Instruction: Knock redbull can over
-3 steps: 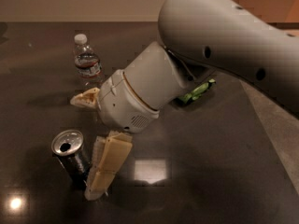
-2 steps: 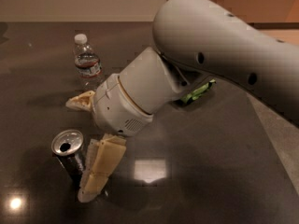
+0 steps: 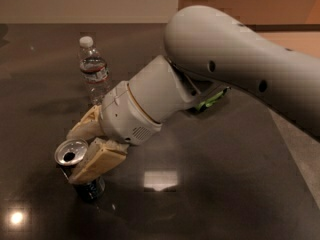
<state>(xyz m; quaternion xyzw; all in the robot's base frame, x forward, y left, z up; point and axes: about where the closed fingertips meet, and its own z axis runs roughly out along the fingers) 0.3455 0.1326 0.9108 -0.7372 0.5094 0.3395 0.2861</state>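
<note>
The redbull can [image 3: 71, 152], silver top with an open tab hole and dark body, stands at the front left of the dark table [image 3: 210, 184]. It seems to lean a little, its base to the right of its top. My gripper [image 3: 72, 156] is open, with its tan fingers on either side of the can. The near finger [image 3: 97, 161] lies across the can's right side and touches it. The far finger [image 3: 82, 126] is just behind the can. The big white arm comes in from the upper right.
A clear water bottle [image 3: 93, 71] with a white cap stands upright behind the gripper at the back left. A green object [image 3: 210, 100] lies under the arm, partly hidden. The table's right edge [image 3: 295, 149] runs diagonally, with pale floor beyond.
The gripper has swung left and toward the can. Its near finger, which hung down beside the can, now presses across the can's side, and the can looks about as tilted as before.
</note>
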